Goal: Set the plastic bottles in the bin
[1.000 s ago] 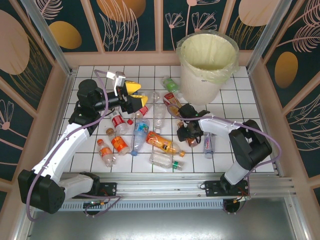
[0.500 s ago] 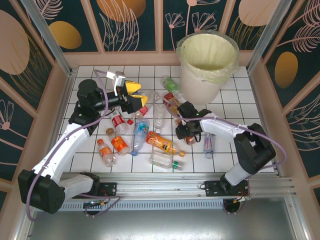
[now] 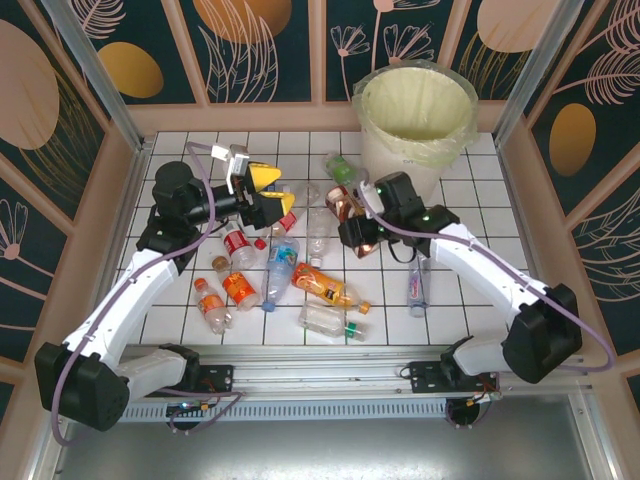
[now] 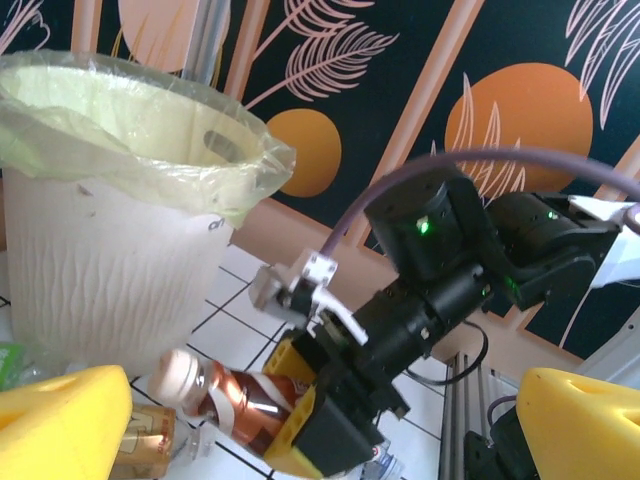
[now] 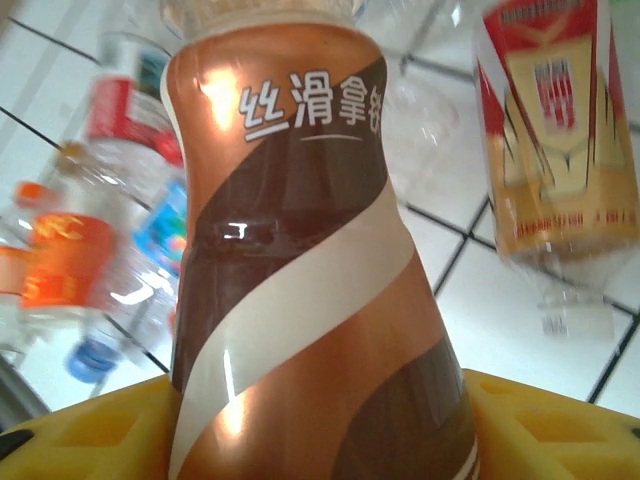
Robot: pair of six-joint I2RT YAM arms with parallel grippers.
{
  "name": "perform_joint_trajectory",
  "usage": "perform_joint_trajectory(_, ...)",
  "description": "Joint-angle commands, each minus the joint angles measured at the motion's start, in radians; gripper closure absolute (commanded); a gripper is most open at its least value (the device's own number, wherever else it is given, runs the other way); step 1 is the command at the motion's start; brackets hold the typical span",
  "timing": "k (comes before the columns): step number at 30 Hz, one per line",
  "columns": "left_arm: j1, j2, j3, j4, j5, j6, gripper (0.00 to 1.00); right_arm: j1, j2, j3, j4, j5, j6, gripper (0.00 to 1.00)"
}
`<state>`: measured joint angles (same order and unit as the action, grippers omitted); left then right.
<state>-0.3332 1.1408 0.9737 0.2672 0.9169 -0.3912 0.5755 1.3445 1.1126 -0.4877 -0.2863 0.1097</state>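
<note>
My right gripper (image 3: 351,217) is shut on a brown and white swirl-labelled bottle (image 3: 344,204), held above the tiles just left of the bin (image 3: 372,165). In the right wrist view that bottle (image 5: 300,280) stands between my yellow fingers (image 5: 90,440). The left wrist view looks across at the same bottle (image 4: 225,395) and the bag-lined white bin (image 4: 110,250). My left gripper (image 3: 280,193) hovers open and empty over the back left tiles. Several bottles lie on the table, among them a blue-labelled one (image 3: 281,262) and an orange one (image 3: 325,285).
A green-labelled bottle (image 3: 338,168) lies by the bin's foot. A red and gold labelled bottle (image 5: 555,130) lies below the right gripper. A small blue bottle (image 3: 417,285) rests under the right forearm. Patterned walls close in the table on three sides.
The right arm has lifted the brown bottle off the tiles and carried it back and left, closer to the bin. The left arm has hardly moved.
</note>
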Motion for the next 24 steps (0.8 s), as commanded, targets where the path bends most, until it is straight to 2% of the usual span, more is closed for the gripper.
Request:
perform_joint_trajectory(1,-0.006,-0.031,-0.032,0.086,0.035,-0.01,0.02,-0.023,-0.038,0.078,0.073,-0.123,-0.011,0.4)
perform_joint_trajectory(7,-0.006,-0.055,-0.046,0.107,0.016,-0.012,0.01,-0.082,-0.057,0.174,0.175,-0.182,0.015,0.4)
perform_joint_trajectory(15,-0.006,-0.08,-0.082,0.17,-0.024,-0.036,0.02,-0.149,-0.028,0.308,0.265,-0.135,0.029,0.39)
perform_joint_trajectory(24,-0.007,-0.093,-0.107,0.218,-0.056,-0.071,0.01,-0.205,0.075,0.504,0.268,0.053,0.036,0.39)
